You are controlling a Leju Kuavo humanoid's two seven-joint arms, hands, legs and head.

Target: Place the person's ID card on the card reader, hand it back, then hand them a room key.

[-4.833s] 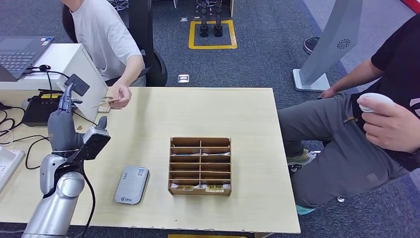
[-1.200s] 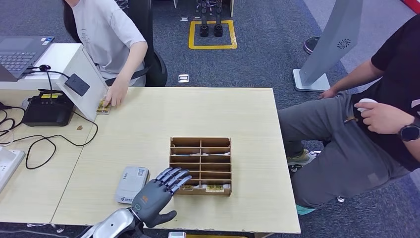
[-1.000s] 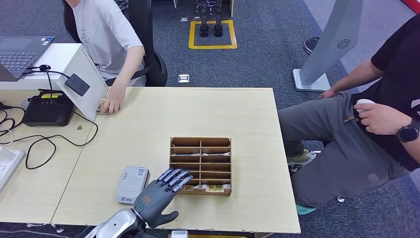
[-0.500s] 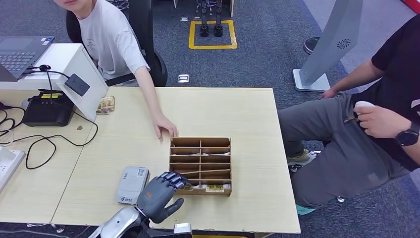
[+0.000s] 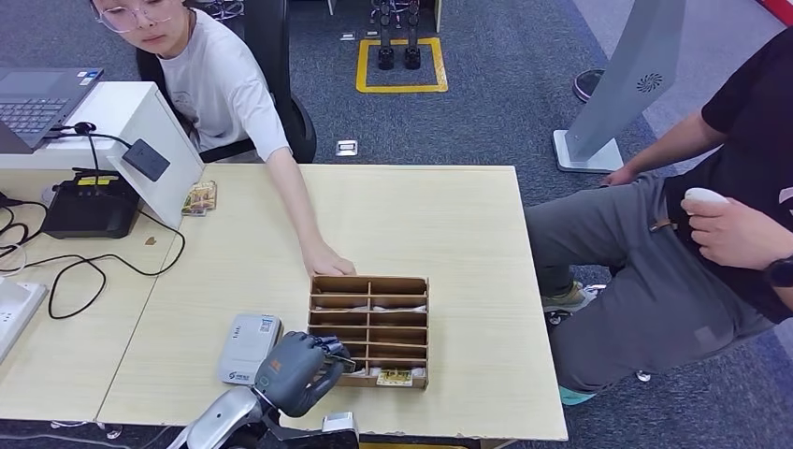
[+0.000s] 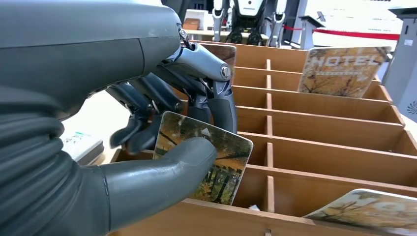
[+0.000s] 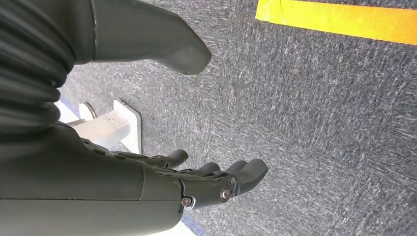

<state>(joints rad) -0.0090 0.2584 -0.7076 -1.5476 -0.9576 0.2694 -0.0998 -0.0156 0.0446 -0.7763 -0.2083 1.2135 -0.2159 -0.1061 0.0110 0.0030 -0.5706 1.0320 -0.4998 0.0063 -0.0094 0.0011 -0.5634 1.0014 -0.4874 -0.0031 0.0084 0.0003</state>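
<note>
Left hand [image 5: 297,370] at the near-left corner of the wooden key box [image 5: 369,329], thumb and fingers pinching a room key card [image 6: 201,164] that stands in the box's front-left slot. Right hand [image 7: 147,194] hangs over grey carpet, fingers loosely apart, holding nothing. Card reader [image 5: 249,348] lies flat just left of the box. A person's hand [image 5: 327,261] touches the box's far-left corner. ID card [image 5: 200,197] lies well beyond the box, far left.
</note>
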